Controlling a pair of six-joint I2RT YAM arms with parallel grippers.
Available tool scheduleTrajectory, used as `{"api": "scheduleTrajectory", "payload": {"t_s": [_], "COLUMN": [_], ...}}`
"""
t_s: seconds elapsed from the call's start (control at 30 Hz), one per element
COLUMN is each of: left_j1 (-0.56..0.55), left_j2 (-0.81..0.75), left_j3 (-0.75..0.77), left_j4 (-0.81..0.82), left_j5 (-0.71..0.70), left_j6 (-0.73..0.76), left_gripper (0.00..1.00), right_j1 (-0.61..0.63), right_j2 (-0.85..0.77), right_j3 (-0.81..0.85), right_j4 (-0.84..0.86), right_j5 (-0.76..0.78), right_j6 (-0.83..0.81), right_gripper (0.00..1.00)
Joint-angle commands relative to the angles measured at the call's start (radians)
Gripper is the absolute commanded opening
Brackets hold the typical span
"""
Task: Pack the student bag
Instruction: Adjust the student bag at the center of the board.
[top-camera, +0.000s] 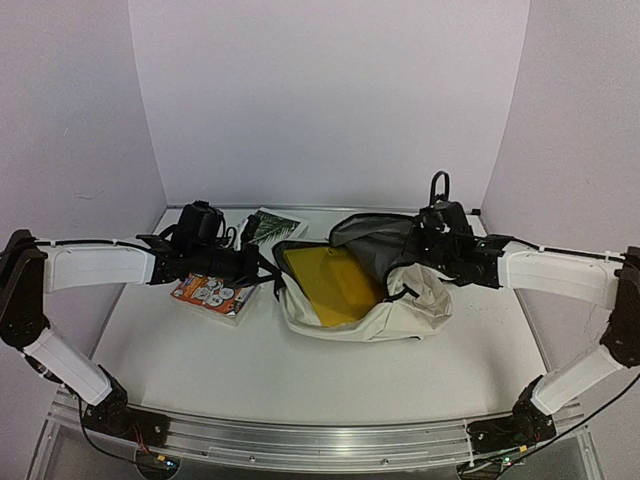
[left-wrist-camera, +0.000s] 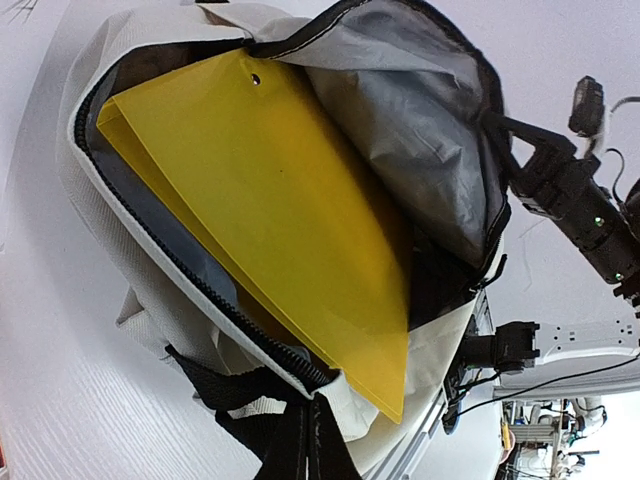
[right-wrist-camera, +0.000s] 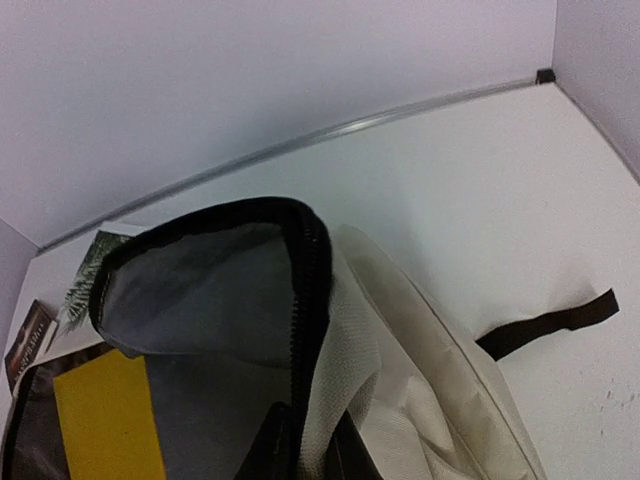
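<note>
The student bag (top-camera: 410, 300), cream fabric with black zippers and grey lining, lies open in the middle of the table. A yellow folder (top-camera: 330, 285) sits in its mouth and sticks out a little. My left gripper (top-camera: 265, 270) is shut on the bag's left rim next to a black strap. In the left wrist view the gripper (left-wrist-camera: 305, 440) pinches the cream edge below the folder (left-wrist-camera: 290, 210). My right gripper (top-camera: 418, 248) is shut on the bag's raised flap. In the right wrist view the gripper (right-wrist-camera: 315, 455) clamps the zipper edge of the flap (right-wrist-camera: 320, 300).
A book with an orange and white cover (top-camera: 210, 293) lies under my left arm. A book with a palm-leaf cover (top-camera: 268, 227) lies behind it, also in the right wrist view (right-wrist-camera: 90, 275). White walls close the back and sides. A black strap (right-wrist-camera: 550, 325) trails right.
</note>
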Motion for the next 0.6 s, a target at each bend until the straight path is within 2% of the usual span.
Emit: {"api": "scheduleTrajectory", "payload": {"t_s": [0.0,0.1,0.2,0.23,0.27,0.3,0.37,0.47,0.57], "left_j1": [0.006,0.006,0.006,0.006,0.006,0.006,0.007,0.007,0.008], "left_j2": [0.007,-0.008,-0.033,-0.041,-0.044,-0.048,-0.052,-0.059,-0.071], "left_j3": [0.034,0.013,-0.001,-0.003,-0.001,0.001,0.005,0.011,0.001], "left_j4": [0.05,0.059,0.06,0.054,0.053,0.049,0.041,0.043,0.075], "left_j5": [-0.011,-0.015,-0.034,-0.047,-0.053,-0.066,-0.081,-0.08,-0.047], "left_j6": [-0.018,-0.024,-0.034,-0.042,-0.044,-0.05,-0.06,-0.067,-0.059], "left_gripper": [0.0,0.0,0.0,0.0,0.0,0.0,0.0,0.0,0.0], "right_j1": [-0.056,-0.06,-0.06,-0.059,-0.059,-0.058,-0.058,-0.047,-0.004], "right_j2": [0.117,0.132,0.064,0.0,-0.025,-0.074,-0.144,-0.205,-0.229], "right_j3": [-0.043,-0.059,-0.076,-0.076,-0.074,-0.067,-0.044,0.001,0.043], "right_j4": [-0.034,-0.033,-0.034,-0.035,-0.035,-0.035,-0.045,-0.08,-0.091], "right_j5": [-0.259,-0.309,-0.3,-0.29,-0.289,-0.288,-0.302,-0.349,-0.444], "right_j6": [0.067,0.067,0.029,-0.028,-0.039,-0.092,-0.182,-0.294,-0.38], "right_gripper": [0.06,0.05,0.14,0.29,0.33,0.48,0.61,0.72,0.74]}}
